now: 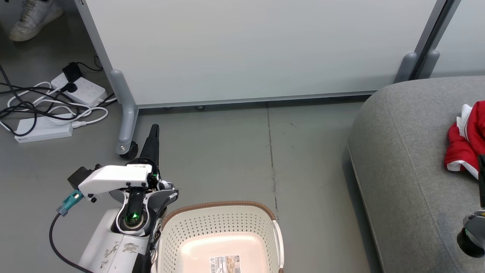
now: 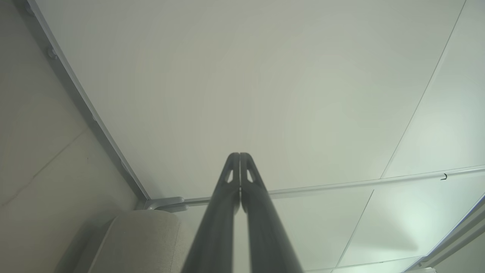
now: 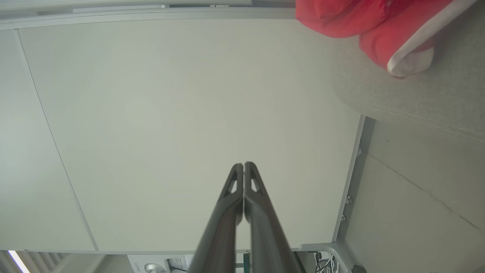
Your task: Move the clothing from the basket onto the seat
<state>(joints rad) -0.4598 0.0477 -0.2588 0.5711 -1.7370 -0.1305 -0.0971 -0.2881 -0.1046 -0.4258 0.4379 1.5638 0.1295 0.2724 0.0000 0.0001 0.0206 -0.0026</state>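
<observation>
Partition panel [image 1: 257,49]: smooth, flat, pale board in a grey frame. It stands on a rounded grey leg with a caster [image 1: 127,149], behind everything else.
Floor [image 1: 227,151]: matte grey with a thin seam running toward the basket. A broad bare stretch lies between panel, basket and seat.
Seat [image 1: 409,159]: grey woven upholstery with a rounded corner and a stitched seam along the edge, at the right, apart from the basket across a strip of floor.
Basket [image 1: 223,205]: cream plastic with perforated walls, rounded corners, a brown rim and a white handle on its right side. Its smooth bottom shows a printed label [image 1: 225,263].
Clothing [image 1: 464,146]: soft, crumpled red fabric with white trim, lying on the seat near the right edge of the head view, well away from the basket.
Left gripper [image 1: 154,129]: two long dark fingers pressed together, holding nothing, above the floor just left of the basket's far corner. It points at the panel, well apart from the clothing.
Right gripper [image 3: 243,167]: fingers clamped tip to tip with nothing between them, aimed at the panel. In the right wrist view the clothing sits off to the upper right, not touching it.
Power strips [image 1: 79,89]: white plastic blocks among tangled black and white cables at the far left.
</observation>
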